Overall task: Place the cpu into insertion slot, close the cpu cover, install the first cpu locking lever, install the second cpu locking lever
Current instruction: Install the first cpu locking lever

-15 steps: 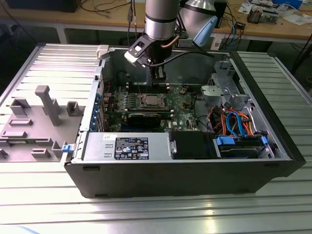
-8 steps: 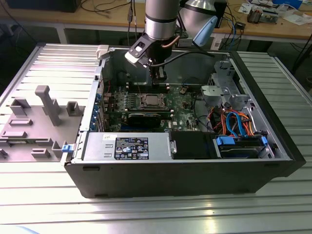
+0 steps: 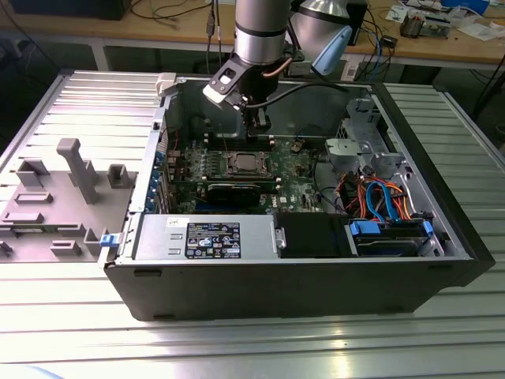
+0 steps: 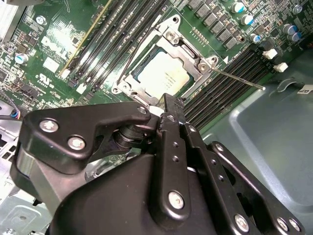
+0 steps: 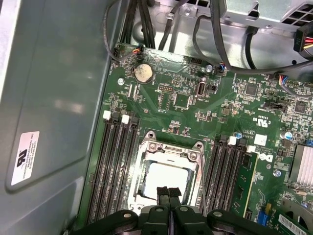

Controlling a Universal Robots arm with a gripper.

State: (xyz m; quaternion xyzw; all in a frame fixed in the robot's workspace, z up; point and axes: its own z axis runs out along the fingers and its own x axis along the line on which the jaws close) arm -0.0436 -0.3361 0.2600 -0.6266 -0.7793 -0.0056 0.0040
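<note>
1. The gripper (image 5: 168, 192) has its fingers pressed together on nothing; in the exterior view it hangs upper centre, just above the motherboard (image 3: 296, 178).
2. The cpu (image 4: 164, 76) lies flat, silver top up, in the insertion slot (image 4: 124, 87).
3. The cpu cover (image 5: 168, 149) lies flat, framing it.
4. One thin locking lever (image 4: 239, 80) points out from the socket's corner, its length crossing the memory slots (image 4: 220, 100).

So the gripper (image 3: 255, 125) hangs inside the open computer case (image 3: 442, 229), right over the far edge of the insertion slot (image 3: 232, 164) on the green board (image 3: 296, 185). The silver power-supply box (image 3: 205, 237) sits along the near wall. A grey fixture tray (image 3: 55, 197) lies at the exterior view's left.
</note>
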